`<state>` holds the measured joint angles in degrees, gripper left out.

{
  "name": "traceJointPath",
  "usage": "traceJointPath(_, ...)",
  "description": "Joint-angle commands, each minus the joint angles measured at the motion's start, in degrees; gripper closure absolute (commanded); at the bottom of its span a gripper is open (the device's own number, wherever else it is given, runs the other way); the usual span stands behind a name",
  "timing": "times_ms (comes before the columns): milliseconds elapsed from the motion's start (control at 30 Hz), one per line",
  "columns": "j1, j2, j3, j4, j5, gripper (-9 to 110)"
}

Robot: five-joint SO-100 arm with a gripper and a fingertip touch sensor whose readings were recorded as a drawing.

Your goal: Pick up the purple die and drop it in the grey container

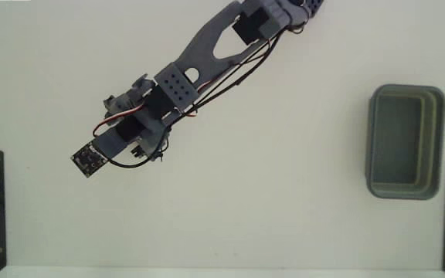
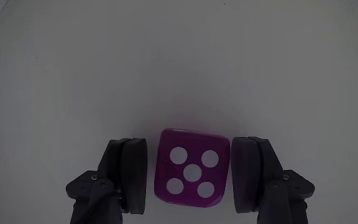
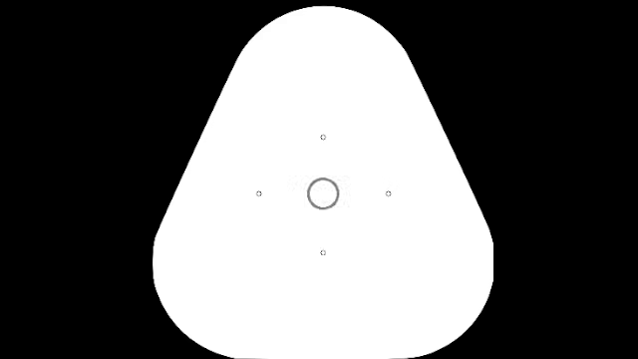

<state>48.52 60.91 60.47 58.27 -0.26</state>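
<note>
Wrist view: the purple die (image 2: 192, 168) sat low in the frame, just right of centre, five-pip face up, on the bare white table (image 2: 179, 62). The gripper (image 2: 191, 177) straddled it, one dark finger (image 2: 129, 174) at the die's left with a thin gap showing, the other at its right, very near or just touching; whether any squeeze was on could not be told. Fingers were spread about as wide as the die, not pressed together, likely placed so a small closure would catch two opposite flat faces. Fixed view: the arm (image 1: 199, 54) reached from the top of the frame down toward the left of centre, its wrist hardware and a small black square board (image 1: 89, 160) covering the die, which was not visible there. The grey container (image 1: 405, 142) stood at the far right edge, well apart from the arm and open-mouthed. Judged step: closing for the grasp, with lift and carry across to the right not yet done.
</note>
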Motion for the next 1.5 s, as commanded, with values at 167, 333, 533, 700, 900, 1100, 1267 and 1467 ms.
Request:
traceJointPath(167,1.14,3.13,0.06,-0.36,0.26,23)
traceJointPath(333,1.14,3.13,0.06,-0.36,0.26,24)
traceJointPath(533,1.14,3.13,0.06,-0.36,0.26,25)
traceJointPath(700,1.14,3.13,0.06,-0.36,0.26,27)
traceJointPath(900,1.14,3.13,0.06,-0.36,0.26,28)
traceJointPath(1100,1.14,3.13,0.06,-0.36,0.26,30)
traceJointPath(1267,1.14,3.13,0.06,-0.36,0.26,31)
traceJointPath(1467,1.14,3.13,0.06,-0.36,0.26,33)
